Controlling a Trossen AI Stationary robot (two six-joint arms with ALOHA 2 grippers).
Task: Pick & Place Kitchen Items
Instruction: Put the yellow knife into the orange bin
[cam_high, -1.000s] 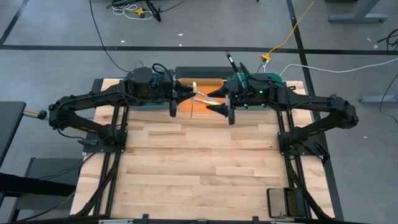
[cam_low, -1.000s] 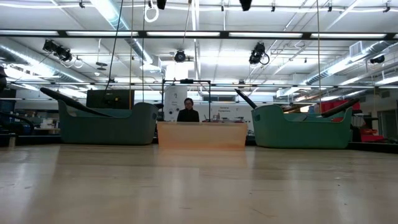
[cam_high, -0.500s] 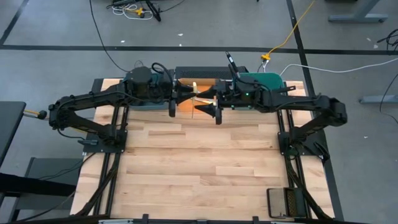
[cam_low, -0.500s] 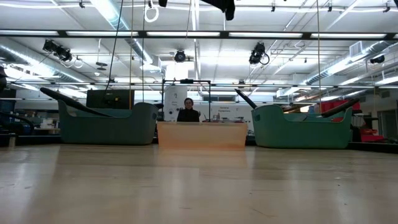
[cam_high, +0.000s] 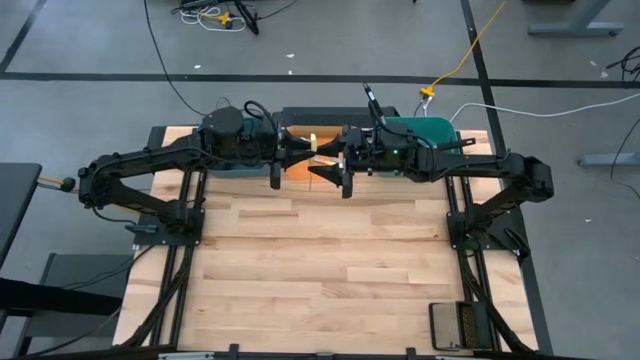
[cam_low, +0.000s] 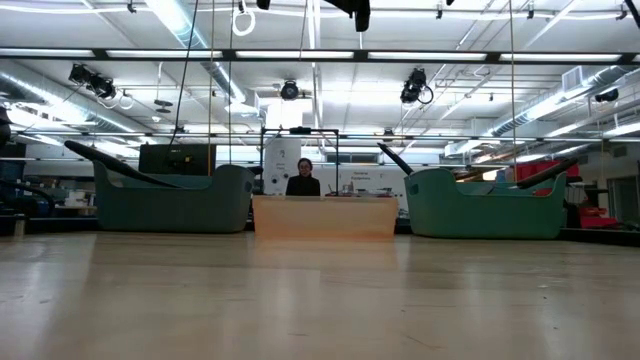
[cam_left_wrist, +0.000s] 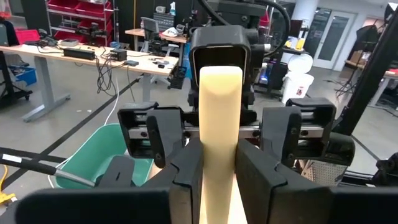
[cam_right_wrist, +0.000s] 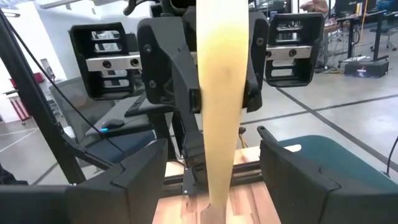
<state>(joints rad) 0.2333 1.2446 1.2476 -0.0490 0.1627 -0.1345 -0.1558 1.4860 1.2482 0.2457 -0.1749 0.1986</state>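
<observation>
A pale yellow-handled knife (cam_high: 314, 148) hangs in the air over the orange bin (cam_low: 325, 215) at the table's far edge; its blade does not show clearly. My left gripper (cam_high: 300, 152) is shut on its handle (cam_left_wrist: 219, 124). My right gripper (cam_high: 323, 162) faces the left one from the table's right and is open. Its fingers (cam_right_wrist: 124, 180) stand wide on either side of the handle without touching it. Black utensil handles (cam_low: 110, 165) (cam_low: 395, 158) stick out of the teal bins, leaning on the rims. My left gripper pinches the knife's yellow handle (cam_left_wrist: 219, 168) between its two fingers, coming level from the table's left, fingers across the upright handle. The knife is lifted clear above the orange bin, and its free handle end (cam_left_wrist: 221, 78) points up.
Two teal bins (cam_low: 170, 200) (cam_low: 490, 205) flank the orange bin along the far edge; the right one (cam_high: 425, 128) shows beside my right arm. A person sits far behind the table (cam_low: 302, 180). The wide wooden tabletop (cam_high: 320, 260) lies toward the near edge.
My right gripper has moved toward the table's left, up to the left gripper, staying open; its fingers now stand on either side of the knife handle. The left gripper and the knife have kept still.
</observation>
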